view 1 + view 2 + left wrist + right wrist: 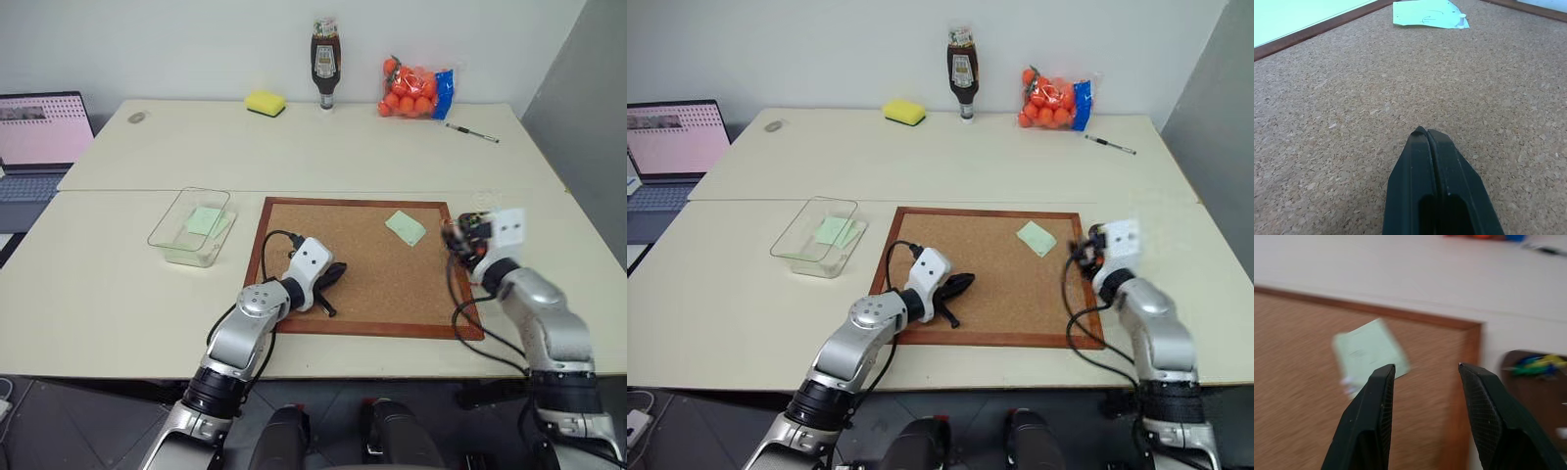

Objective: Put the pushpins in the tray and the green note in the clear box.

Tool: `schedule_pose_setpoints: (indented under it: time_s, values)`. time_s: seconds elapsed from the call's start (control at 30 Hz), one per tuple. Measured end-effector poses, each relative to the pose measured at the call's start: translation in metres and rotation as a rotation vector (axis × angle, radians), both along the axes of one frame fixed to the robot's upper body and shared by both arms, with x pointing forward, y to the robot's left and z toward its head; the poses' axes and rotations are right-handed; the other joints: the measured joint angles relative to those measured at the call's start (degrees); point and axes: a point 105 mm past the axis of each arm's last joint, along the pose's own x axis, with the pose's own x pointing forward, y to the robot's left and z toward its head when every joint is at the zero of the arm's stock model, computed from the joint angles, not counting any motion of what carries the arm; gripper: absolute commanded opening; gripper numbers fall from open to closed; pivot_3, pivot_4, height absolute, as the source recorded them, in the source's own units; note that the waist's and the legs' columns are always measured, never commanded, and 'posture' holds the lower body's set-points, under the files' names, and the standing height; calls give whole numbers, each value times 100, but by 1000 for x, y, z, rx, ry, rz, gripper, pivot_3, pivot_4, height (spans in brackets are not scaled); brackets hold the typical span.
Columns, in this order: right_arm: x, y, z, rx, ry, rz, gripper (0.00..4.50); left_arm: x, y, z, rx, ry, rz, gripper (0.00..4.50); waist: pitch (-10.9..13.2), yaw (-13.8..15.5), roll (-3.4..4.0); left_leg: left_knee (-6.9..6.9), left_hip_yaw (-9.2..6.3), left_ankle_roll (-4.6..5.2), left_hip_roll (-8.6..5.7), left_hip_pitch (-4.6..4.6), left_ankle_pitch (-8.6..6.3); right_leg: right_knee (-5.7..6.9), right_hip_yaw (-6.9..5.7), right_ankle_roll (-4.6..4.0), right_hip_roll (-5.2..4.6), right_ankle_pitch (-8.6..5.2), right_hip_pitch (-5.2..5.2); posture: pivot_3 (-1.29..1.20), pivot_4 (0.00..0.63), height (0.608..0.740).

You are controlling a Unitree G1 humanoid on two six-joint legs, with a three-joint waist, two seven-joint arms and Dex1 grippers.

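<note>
A pale green note (405, 227) lies on the cork board (367, 294) toward its far right corner, with a small white pin (1462, 18) at one corner. My left gripper (333, 277) rests shut and empty on the cork, nearer than the note. My right gripper (1425, 366) is open with nothing between its fingers, at the board's right edge and pointing toward the note. Beside the board's right edge, the dark brown tray (1547, 401) holds coloured pushpins (1535, 365). The clear box (174, 217), left of the board, holds green slips (203, 221).
At the back of the table stand a yellow sponge (265, 102), a sauce bottle (325, 64), a bag of oranges (414, 88) and a pen (472, 132). An open laptop (39, 137) sits at the far left.
</note>
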Motion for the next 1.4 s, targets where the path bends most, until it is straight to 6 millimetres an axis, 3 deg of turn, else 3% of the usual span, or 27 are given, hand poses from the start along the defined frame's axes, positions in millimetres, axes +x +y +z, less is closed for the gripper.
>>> schedule_pose_setpoints:
  time_s: [0.2,0.43,0.8,1.13,1.23,1.4]
  values:
    - [4,25,-7,-22,15,68,2179,0,-2,0,-3,1,-7,0,0,10,0,-2,-2,0,-7,-4,0,-2,-4,-1,1,0,0,0,150,740]
    - [18,27,-14,-82,15,79,2179,-1,-2,0,-1,2,-10,0,0,11,0,-1,1,0,-10,-6,0,-4,-2,0,1,0,-1,0,150,740]
    - [26,24,-22,-122,12,77,33,-1,-1,0,0,3,-9,0,0,11,0,-1,0,0,-9,-6,0,-3,-2,0,1,0,-1,0,150,740]
    - [24,25,-19,-108,-5,80,6,-1,-1,0,-1,1,-10,0,0,12,0,-2,0,0,-9,-8,0,-3,-1,0,1,0,-2,0,150,740]
    - [21,25,-13,-98,-29,86,6,-1,-2,1,-2,-1,-11,0,0,12,0,-2,0,0,-10,-10,0,-4,-1,0,1,0,-4,0,150,740]
    - [15,35,28,-69,-174,132,6,0,-1,0,-2,1,-1,0,0,10,-1,-1,-4,0,-8,-5,0,-3,-4,1,1,0,0,0,150,740]
